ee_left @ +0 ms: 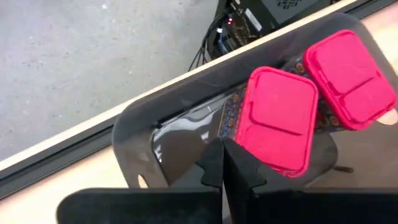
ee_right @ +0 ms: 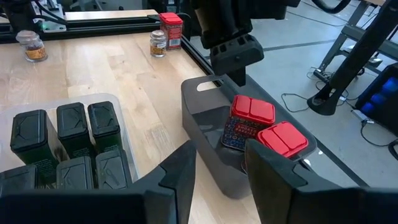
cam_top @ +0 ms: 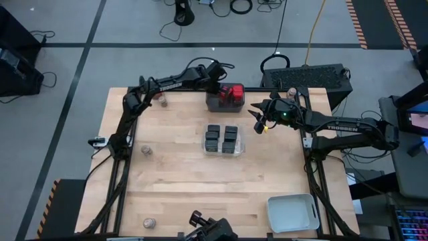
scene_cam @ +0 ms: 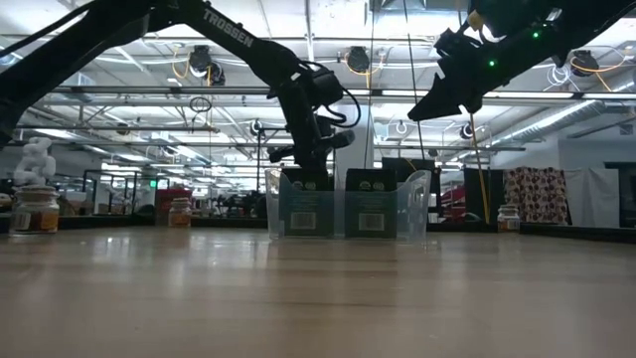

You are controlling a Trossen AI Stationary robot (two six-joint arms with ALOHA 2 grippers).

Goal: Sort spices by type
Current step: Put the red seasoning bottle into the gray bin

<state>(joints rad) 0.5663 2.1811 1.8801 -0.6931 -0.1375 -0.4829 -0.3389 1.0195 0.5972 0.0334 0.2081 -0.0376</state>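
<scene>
Left hand (ee_left: 222, 163) closed, empty, over dark grey tray (ee_left: 134, 134) beside red-topped spices (ee_left: 277, 118)

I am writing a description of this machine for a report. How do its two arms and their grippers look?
Both arms are dark, almost black, built of slim tubular links with black cables looped along them. White lettering "TROSSEN" runs along the left arm and the right arm. The right arm shows small green lights near its wrist. The left gripper and the right gripper each have two dark, angular, matte fingers.

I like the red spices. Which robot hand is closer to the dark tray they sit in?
The left gripper. It hangs shut right over the dark tray, beside the red-topped spices. The right gripper hovers off to the tray's side.
</scene>
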